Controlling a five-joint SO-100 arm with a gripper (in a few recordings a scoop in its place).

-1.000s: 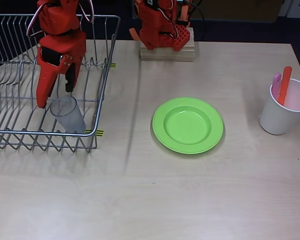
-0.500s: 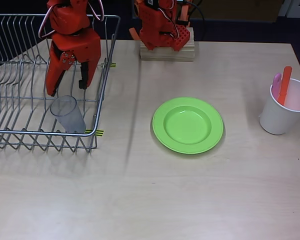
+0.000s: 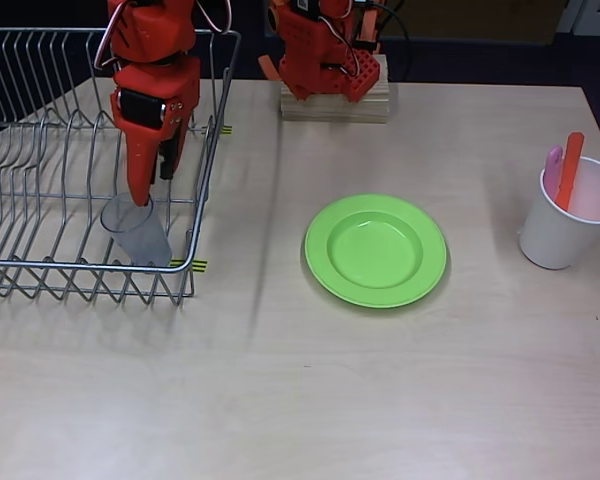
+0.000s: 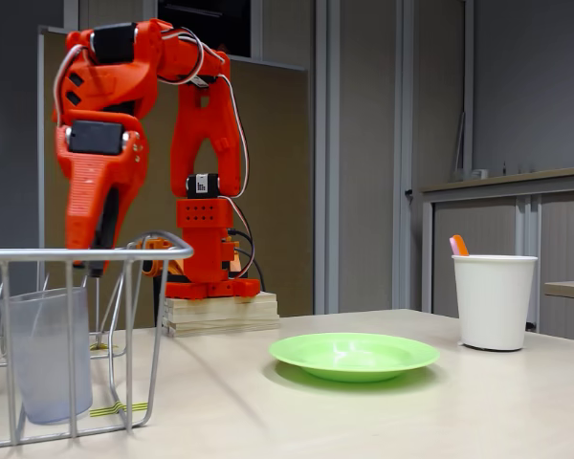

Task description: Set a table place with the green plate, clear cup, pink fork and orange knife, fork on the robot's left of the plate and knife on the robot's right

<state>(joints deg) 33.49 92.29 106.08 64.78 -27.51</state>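
Note:
The clear cup (image 3: 140, 235) (image 4: 48, 354) stands in the front right corner of the wire dish rack (image 3: 40, 265). My orange gripper (image 3: 152, 183) (image 4: 88, 258) hangs open just above the cup's rim, its longer finger over the mouth; it holds nothing. At the table's middle, the green plate (image 3: 376, 250) (image 4: 354, 354) lies flat. The pink fork (image 3: 553, 163) and orange knife (image 3: 570, 170) (image 4: 458, 246) stand upright in a white cup (image 3: 560, 235) at the right.
The rack's wire wall (image 4: 77, 254) runs between the cup and the plate. The arm's base sits on a wooden block (image 3: 335, 105) at the back. Bare table (image 3: 310, 400) stretches in front of the plate and rack.
The gripper has swung rightward inside the rack and turned, ending over the clear cup's rim. Cup, plate, fork and knife have not moved.

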